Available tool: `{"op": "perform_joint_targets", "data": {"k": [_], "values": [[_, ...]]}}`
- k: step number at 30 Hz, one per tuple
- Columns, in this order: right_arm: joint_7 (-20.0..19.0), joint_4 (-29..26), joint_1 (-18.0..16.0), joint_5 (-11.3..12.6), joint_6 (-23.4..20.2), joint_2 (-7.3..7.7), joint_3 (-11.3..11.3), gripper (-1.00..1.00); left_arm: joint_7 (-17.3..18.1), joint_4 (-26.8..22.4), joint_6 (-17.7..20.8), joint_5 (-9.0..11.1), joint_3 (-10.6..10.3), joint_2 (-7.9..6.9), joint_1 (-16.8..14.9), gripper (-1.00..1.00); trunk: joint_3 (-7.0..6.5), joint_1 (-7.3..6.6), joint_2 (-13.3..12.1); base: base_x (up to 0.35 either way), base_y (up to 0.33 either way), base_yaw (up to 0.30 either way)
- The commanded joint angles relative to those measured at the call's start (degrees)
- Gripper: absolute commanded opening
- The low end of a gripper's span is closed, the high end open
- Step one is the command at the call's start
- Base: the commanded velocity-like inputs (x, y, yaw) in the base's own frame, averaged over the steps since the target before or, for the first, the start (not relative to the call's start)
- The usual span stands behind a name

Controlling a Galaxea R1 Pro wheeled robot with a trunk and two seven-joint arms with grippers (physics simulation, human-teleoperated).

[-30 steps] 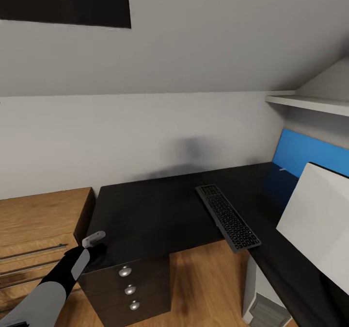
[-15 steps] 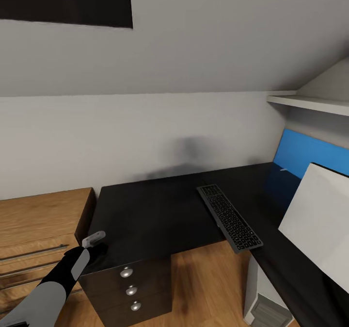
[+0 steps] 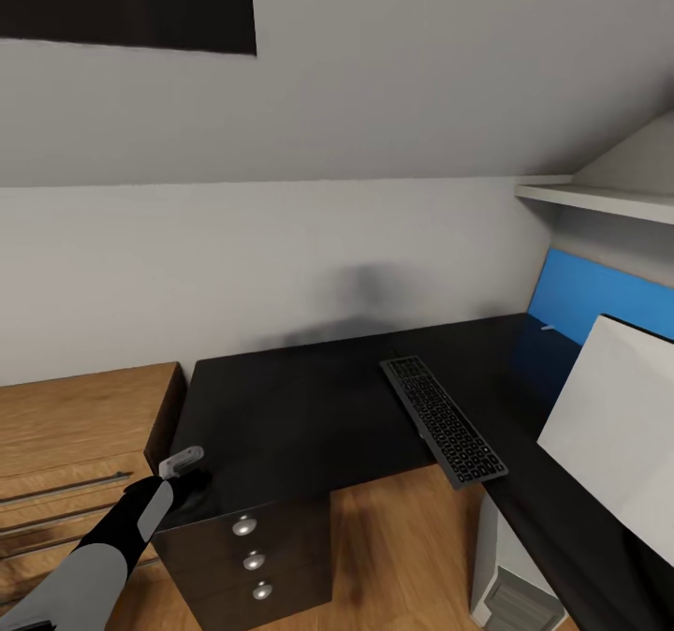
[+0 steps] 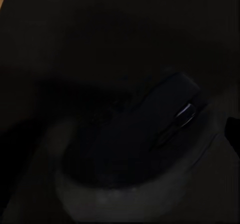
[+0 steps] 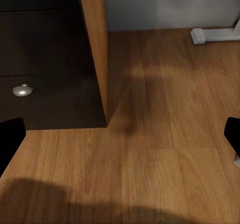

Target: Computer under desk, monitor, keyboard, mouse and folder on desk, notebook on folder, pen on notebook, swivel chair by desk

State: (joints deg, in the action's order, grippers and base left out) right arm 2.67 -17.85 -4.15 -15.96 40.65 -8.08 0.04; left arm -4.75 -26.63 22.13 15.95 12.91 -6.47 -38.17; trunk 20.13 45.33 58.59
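The left gripper (image 3: pixel 183 463) sits low at the counter's (image 3: pixel 300 406) near corner, the mouse (image 4: pixel 150 139) right under it — whether it's gripped, I cannot tell. The right gripper's fingers spread wide over wooden floor (image 5: pixel 165 149). Keyboard (image 3: pixel 442 419) and monitor (image 3: pixel 618 434) are up already; mouse placement, folder, notebook, pen and chair remain.

Glossy black L-shaped bench (image 3: pixel 300 406): keyboard (image 3: pixel 443 420) lies at 5 o'clock, near end overhanging the front edge; monitor (image 3: pixel 613 434) stands on the right wing at 4 o'clock, white back showing; mouse (image 4: pixel 150 134) on bench top
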Motion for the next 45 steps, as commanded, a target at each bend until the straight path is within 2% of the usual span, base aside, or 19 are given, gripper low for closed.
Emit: {"op": "perform_joint_targets", "data": {"k": [1, 7, 14, 28, 30, 31, 33, 38, 40, 41, 42, 43, 44, 45], "values": [[0.3, 0.0, 0.0, -0.4, 0.1, -0.01, 0.0, 1.0, -0.5, 0.2, 0.5, 0.8, 0.1, -0.01, 0.0, 1.0, -0.11, -0.22, -0.4, 0.0, 0.0, 0.0], [0.3, 0.0, 0.0, -0.4, 0.1, 0.0, 0.0, 1.0, -0.5, 0.1, -0.5, 0.8, 0.1, -0.03, 0.0, 1.0, -1.18, -1.54, -2.8, 0.0, 0.0, 0.0], [0.3, 0.0, -0.1, -0.4, 0.1, -0.01, 0.0, 1.0, -0.4, 0.2, -4.5, 0.8, 0.1, 0.03, 0.0, 1.0, -2.44, -3.08, -5.6, 0.0, 0.0, 0.0], [0.3, 0.0, 0.0, -0.4, 0.1, -0.01, 0.0, 1.0, -0.3, -0.1, -5.9, 0.8, 0.1, 0.05, 0.0, 1.0, -4.95, -6.15, -11.2, 0.0, 0.0, 0.0], [0.3, 0.0, 0.0, -0.4, 0.1, -0.01, 0.0, 1.0, -0.3, -0.4, -7.0, 0.8, 0.1, 0.05, 0.0, 1.0, -5.31, -6.59, -12.0, 0.0, 0.0, 0.0], [0.3, 0.0, 0.0, -0.4, 0.0, -0.01, 0.0, 1.0, -0.3, -0.7, -9.0, 0.8, 0.1, 0.05, 0.0, 1.0, -5.49, -6.81, -12.4, 0.0, 0.0, 0.0], [0.3, 0.0, 0.0, -0.4, 0.0, -0.01, 0.0, 1.0, -0.3, -0.8, -10.5, 0.8, 0.1, 0.05, 0.0, 1.0, -5.85, -7.25, -13.2, 0.0, 0.0, 0.0], [0.3, 0.0, 0.0, -0.4, 0.0, -0.01, 0.0, 1.0, -0.3, -2.1, -12.7, 0.8, 0.1, 0.05, 0.1, 1.0, -6.75, -8.35, -15.2, 0.0, 0.0, 0.0], [0.3, 0.0, -0.1, -0.4, 0.0, -0.01, 0.0, 1.0, -0.3, -3.7, -13.0, 0.9, 0.1, 0.08, 0.6, 1.0, -7.11, -8.79, -16.0, 0.0, 0.0, 0.0], [0.3, 0.0, 0.0, -0.4, 0.0, -0.01, 0.0, 1.0, -0.3, -9.3, -13.2, 0.9, 0.1, 0.21, 3.3, 1.0, -7.29, -9.01, -16.4, 0.0, 0.0, 0.0], [0.3, 0.0, -0.1, -0.4, 0.0, -0.01, 0.0, 1.0, -0.3, -11.4, -13.1, 1.0, 0.1, 0.25, 4.3, 1.0, -7.47, -9.22, -16.8, 0.0, 0.0, 0.0], [0.3, 0.1, -0.1, -0.4, 0.0, -0.01, 0.0, 1.0, -0.3, -16.3, -12.8, 1.0, 0.1, 0.38, 6.8, 1.0, -7.65, -9.44, -17.2, 0.0, 0.0, 0.0], [0.3, 0.1, 0.0, -0.4, 0.0, -0.01, 0.0, 1.0, -0.3, -19.0, -12.5, 1.0, 0.1, 0.48, 8.3, 1.0, -7.82, -9.66, -17.6, 0.0, 0.0, 0.0], [0.3, 0.1, -0.1, -0.4, 0.0, -0.01, 0.0, 1.0, -0.3, -25.0, -11.2, 1.0, 0.0, 0.84, 11.5, 1.0, -8.0, -9.88, -18.0, 0.0, 0.0, 0.0]]}}
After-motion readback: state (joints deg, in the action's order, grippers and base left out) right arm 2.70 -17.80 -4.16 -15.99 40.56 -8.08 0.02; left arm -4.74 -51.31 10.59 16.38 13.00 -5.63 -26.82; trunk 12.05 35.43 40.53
